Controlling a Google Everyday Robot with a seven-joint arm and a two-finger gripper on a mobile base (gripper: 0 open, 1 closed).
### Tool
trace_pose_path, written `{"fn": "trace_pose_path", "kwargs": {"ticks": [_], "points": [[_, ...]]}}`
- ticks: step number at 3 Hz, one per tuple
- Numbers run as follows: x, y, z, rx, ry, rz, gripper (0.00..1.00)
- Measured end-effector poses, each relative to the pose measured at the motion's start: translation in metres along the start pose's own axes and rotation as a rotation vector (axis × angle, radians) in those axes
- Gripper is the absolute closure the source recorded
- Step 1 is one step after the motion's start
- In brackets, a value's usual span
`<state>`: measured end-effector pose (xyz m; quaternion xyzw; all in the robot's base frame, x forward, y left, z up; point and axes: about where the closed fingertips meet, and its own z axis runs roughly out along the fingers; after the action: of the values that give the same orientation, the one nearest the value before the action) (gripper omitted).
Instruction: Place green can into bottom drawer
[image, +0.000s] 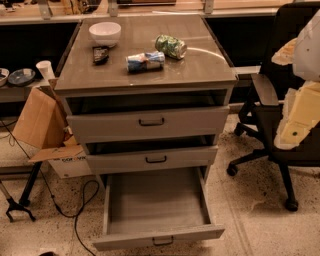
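Note:
The green can (171, 46) lies on its side on the grey cabinet top (200, 65), toward the back right. The bottom drawer (156, 202) is pulled far out and its inside is bare. Its small dark handle (163, 241) faces the front. My gripper (298, 111) shows as pale cream parts at the right edge of the view, close to the camera, well to the right of the cabinet and apart from the can.
A blue and white can (145, 61), a white bowl (105, 33) and a small dark object (100, 54) share the top. The two upper drawers stand slightly open. A black office chair (272, 120) stands right, a cardboard box (42, 122) and floor cables (75, 205) left.

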<state>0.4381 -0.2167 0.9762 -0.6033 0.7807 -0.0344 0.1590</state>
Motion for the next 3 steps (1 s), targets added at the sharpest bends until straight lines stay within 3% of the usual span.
{"fn": "trace_pose_path", "kwargs": {"ticks": [2,3], "points": [[-0.007,-0.008,-0.003,0.019,-0.025,0.0,0.0],[-0.022,-0.041,0.001,0.063,-0.125,0.051,0.0]]}}
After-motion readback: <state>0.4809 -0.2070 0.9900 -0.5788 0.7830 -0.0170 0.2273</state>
